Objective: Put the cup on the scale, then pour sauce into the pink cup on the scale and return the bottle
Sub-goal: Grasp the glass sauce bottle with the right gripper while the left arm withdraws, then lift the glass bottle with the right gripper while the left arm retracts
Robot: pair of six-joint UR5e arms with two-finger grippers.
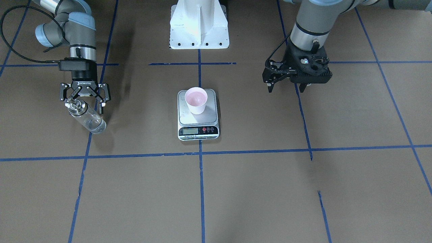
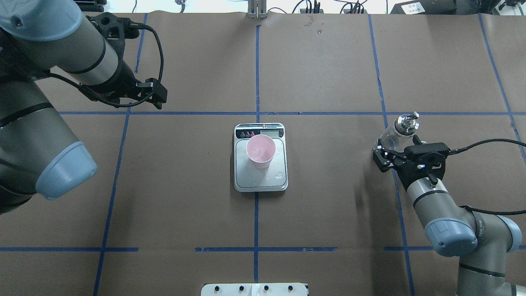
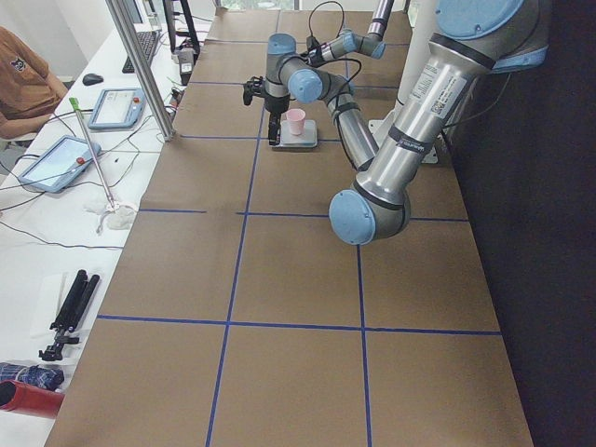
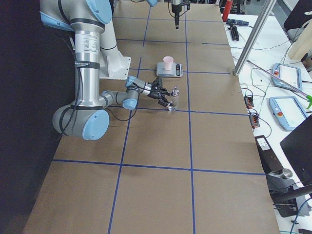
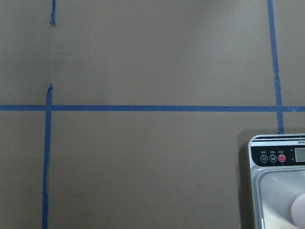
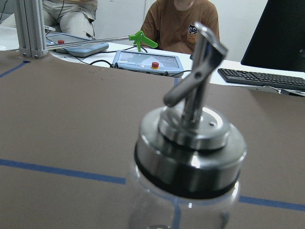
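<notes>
Nearest the robot, a white metal base plate [image 2: 254,289] with a row of bolt holes sits at the near edge of the bench [image 2: 328,205]. The bench is covered in matte brown paper, ruled into large squares by blue tape lines [image 2: 185,113].

To the right, the right gripper [image 1: 85,104] reaches in low and nearly level. Its black jaws are spread wide on either side of the bottle [image 1: 88,118], with a gap showing at each side. The bottle is a clear glass cylinder standing about upright, long axis vertical. Its cap is shiny rounded metal with a small bent spout that leans up toward the far right. Whether sauce is inside cannot be told through the glass. Bare paper lies all round the bottle, and it is well apart from the scale.

In the middle lies the scale [image 2: 263,183], a flat rectangle with rounded corners, a steel platform and a white rim. Its long axis runs near to far, with the black strip of display and red buttons at the far end. The cup [image 2: 260,151] is pale pink, tapered and open upward. It stands on the platform toward that far end, leaving steel bare on the near side.

The left gripper [image 1: 286,88] hangs raised over bare paper left of the scale, jaws wide and holding nothing.

Beyond the far edge sits a person [image 6: 181,24] in a brown shirt.
</notes>
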